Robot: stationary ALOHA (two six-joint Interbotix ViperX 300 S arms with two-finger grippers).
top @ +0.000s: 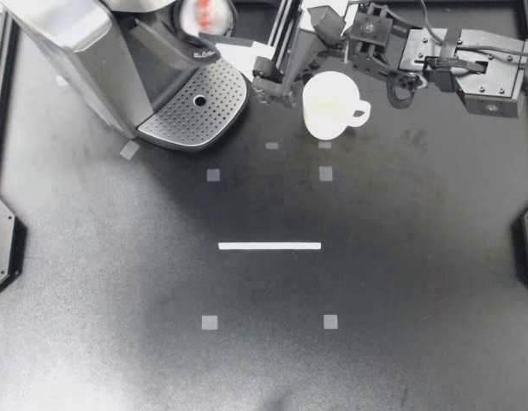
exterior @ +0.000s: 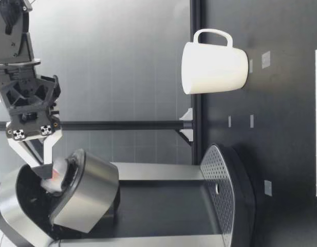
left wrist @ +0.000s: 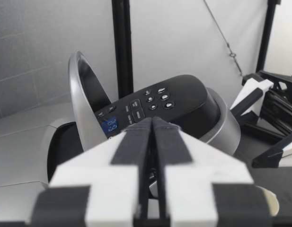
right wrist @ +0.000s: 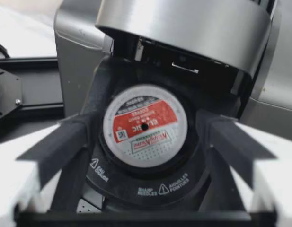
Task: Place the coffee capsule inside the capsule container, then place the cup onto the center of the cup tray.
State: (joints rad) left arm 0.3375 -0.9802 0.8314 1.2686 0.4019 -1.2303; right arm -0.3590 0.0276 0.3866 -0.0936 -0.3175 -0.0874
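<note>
— Hidden?
— Overhead misses my left end effector (left wrist: 151,124), pinched closed, empty. My right end effector (top: 210,26) gapes around the red-and-white coffee capsule (right wrist: 145,125), in the round black capsule container (right wrist: 131,183).
— Room?
— White ceramic cup (top: 328,107) near the counter's (top: 264,360) far edge, beside the perforated silver cup tray (top: 182,116); near side open.

Black table (top: 400,300) with coffee machine (top: 101,60), white cup (top: 329,104) beside it, white tape strip (top: 269,246), small grey squares (top: 210,323).
</note>
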